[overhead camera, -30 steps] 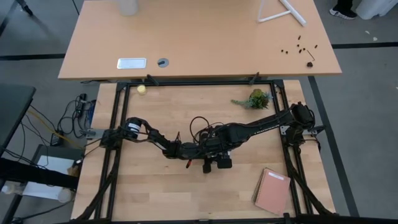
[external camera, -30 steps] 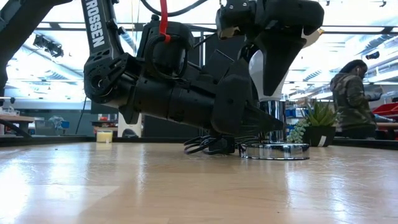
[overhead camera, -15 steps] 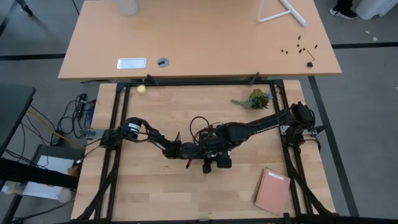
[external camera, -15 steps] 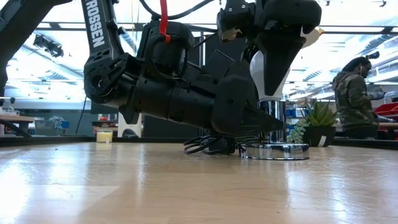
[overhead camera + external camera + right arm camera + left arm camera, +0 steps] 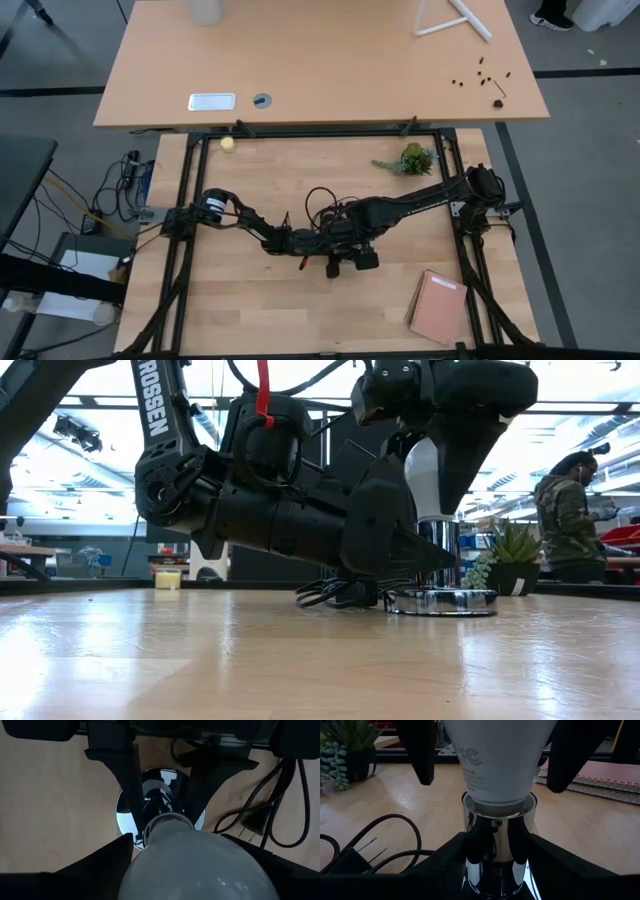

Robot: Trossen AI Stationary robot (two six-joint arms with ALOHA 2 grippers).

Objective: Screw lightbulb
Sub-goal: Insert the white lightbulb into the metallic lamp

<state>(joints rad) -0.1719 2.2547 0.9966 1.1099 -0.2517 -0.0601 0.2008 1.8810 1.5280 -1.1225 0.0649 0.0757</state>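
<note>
The white lightbulb [image 5: 497,755] stands upright with its narrow end in the chrome socket [image 5: 497,827]. The socket's round disc [image 5: 441,602] lies flat on the table, and a black cord [image 5: 380,845] runs off from it. My left gripper [image 5: 497,857] lies low over the table and is shut on the socket's stem. My right gripper [image 5: 430,465] comes down from above and is shut on the bulb [image 5: 422,475]. In the high view both grippers meet at the table's middle [image 5: 345,248] and hide the bulb and socket. My left gripper pinches the socket's upright chrome stem [image 5: 476,837] between its two fingers, one on each side. The fingers come in level, low over the table, across the stem. The socket's disc stays flat on the table. My right gripper holds the bulb's wide upper part [image 5: 150,855] between its two fingers [image 5: 95,867], one on each side. The fingers point down from above. The bulb stands upright, its narrow end in the socket's mouth [image 5: 497,810].
A small potted plant [image 5: 410,158] stands at the far right and a pink notebook [image 5: 438,305] lies at the near right. A yellowish candle in a glass jar stands at the far left edge. A person [image 5: 565,520] stands in the room beyond the table.
My right gripper has turned a little about the upright axis while shut on the bulb. The bulb has stayed upright in the socket, and the socket has stayed where it was.
</note>
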